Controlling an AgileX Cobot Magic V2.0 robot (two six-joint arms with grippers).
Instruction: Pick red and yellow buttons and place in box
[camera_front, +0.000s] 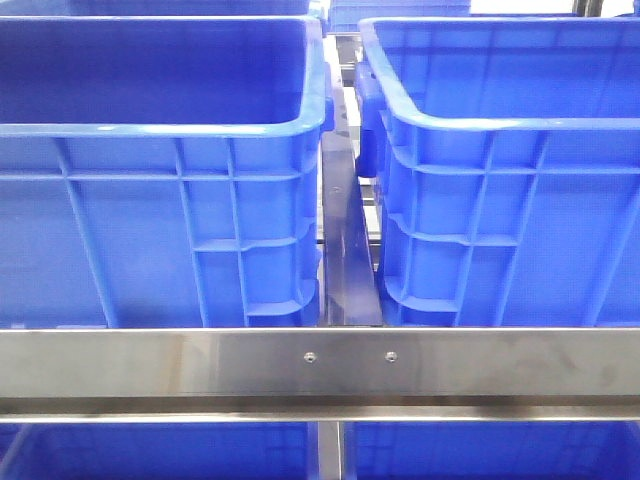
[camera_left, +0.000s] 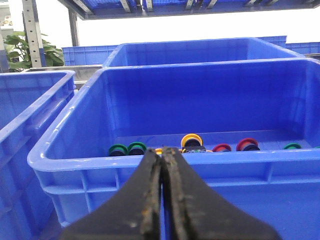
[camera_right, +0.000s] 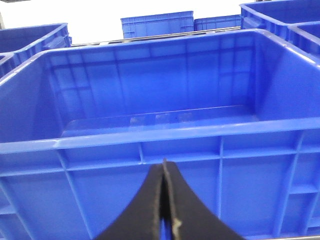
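Observation:
In the left wrist view a blue crate (camera_left: 75, 165) holds loose buttons on its floor. A yellow button (camera_left: 191, 139) stands near the middle, with two red buttons (camera_left: 247, 144) to one side of it. My left gripper (camera_left: 162, 151) is shut and empty, outside this crate with its tips level with the near rim. The right wrist view looks into a blue box (camera_right: 150, 135) with nothing inside. My right gripper (camera_right: 164, 163) is shut and empty, just outside the box's near wall below the rim. Neither gripper appears in the front view.
Green buttons (camera_left: 127, 149) lie among the others. The front view has two big blue crates, left (camera_front: 160, 130) and right (camera_front: 500, 120), with a narrow dark gap (camera_front: 345, 250) between them and a steel rail (camera_front: 320, 360) across the front. More crates stand behind and beside.

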